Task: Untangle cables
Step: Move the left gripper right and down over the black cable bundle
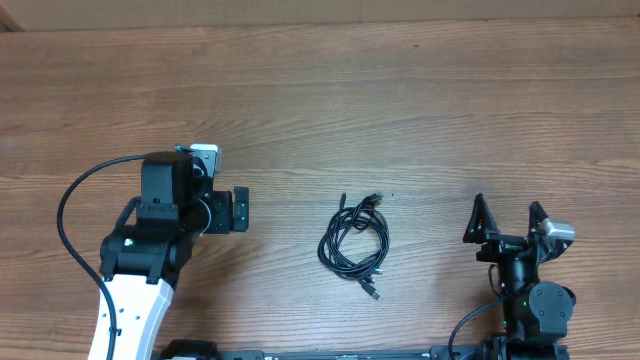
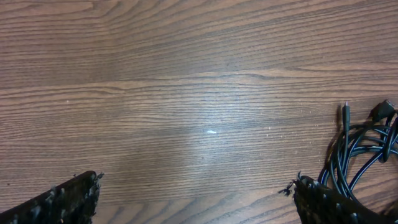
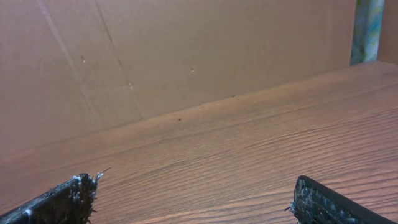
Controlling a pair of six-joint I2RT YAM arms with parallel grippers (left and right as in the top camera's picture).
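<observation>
Cables (image 1: 355,243) sat in the middle, a gripper on each side.
They lay bunched together on the table (image 1: 400,100), with the left gripper (image 1: 243,210) near their left and the right gripper (image 1: 507,205) farther off right, neither touching.

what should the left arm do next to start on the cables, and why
Probably move the left gripper toward the cables: its jaws stand open over bare table, and the coiled bundle lies apart from it, untouched.

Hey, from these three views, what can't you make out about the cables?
1. Overhead: the cables are too small to count or to trace their crossings.
2. Left wrist: they are cut off by the right edge and partly hidden behind a finger of the left hand.
3. Right wrist: no cables in frame.
</observation>
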